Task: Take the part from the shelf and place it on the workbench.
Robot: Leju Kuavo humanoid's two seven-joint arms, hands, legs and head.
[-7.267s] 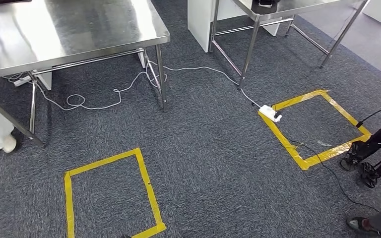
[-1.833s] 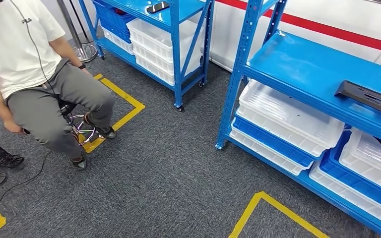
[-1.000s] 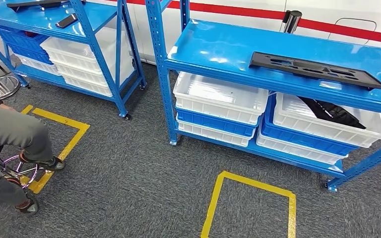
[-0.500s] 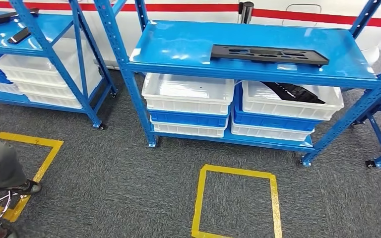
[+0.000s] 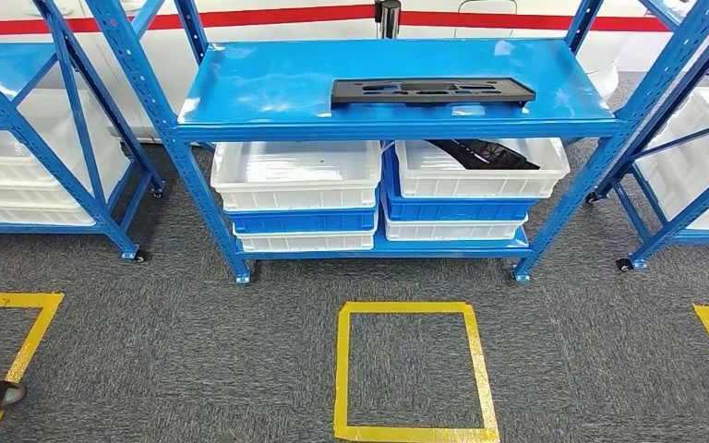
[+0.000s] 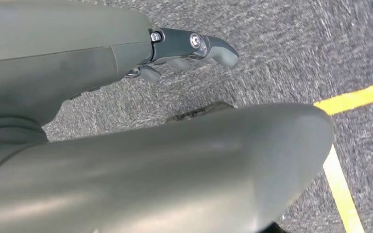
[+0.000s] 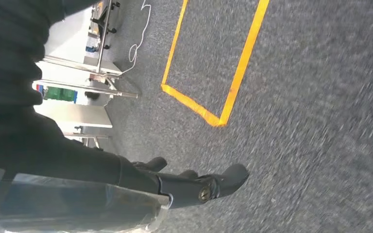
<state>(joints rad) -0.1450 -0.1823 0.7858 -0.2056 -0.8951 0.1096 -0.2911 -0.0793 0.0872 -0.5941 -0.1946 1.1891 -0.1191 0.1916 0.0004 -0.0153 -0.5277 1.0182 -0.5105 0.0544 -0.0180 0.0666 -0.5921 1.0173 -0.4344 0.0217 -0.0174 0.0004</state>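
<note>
One long black part [image 5: 432, 90] lies flat on the top deck of the blue shelf [image 5: 286, 92], toward its right half. Below it, white and blue bins [image 5: 297, 175] sit stacked on the lower level; the right-hand white bin [image 5: 480, 171] holds another dark piece [image 5: 485, 152]. A yellow tape square [image 5: 413, 369] marks the grey carpet in front of the shelf. The left hand [image 6: 184, 51] hangs over the carpet, holding nothing, fingers loosely extended. The right hand [image 7: 194, 184] also hangs empty above the carpet, fingers apart, near a yellow tape outline [image 7: 213, 73].
</note>
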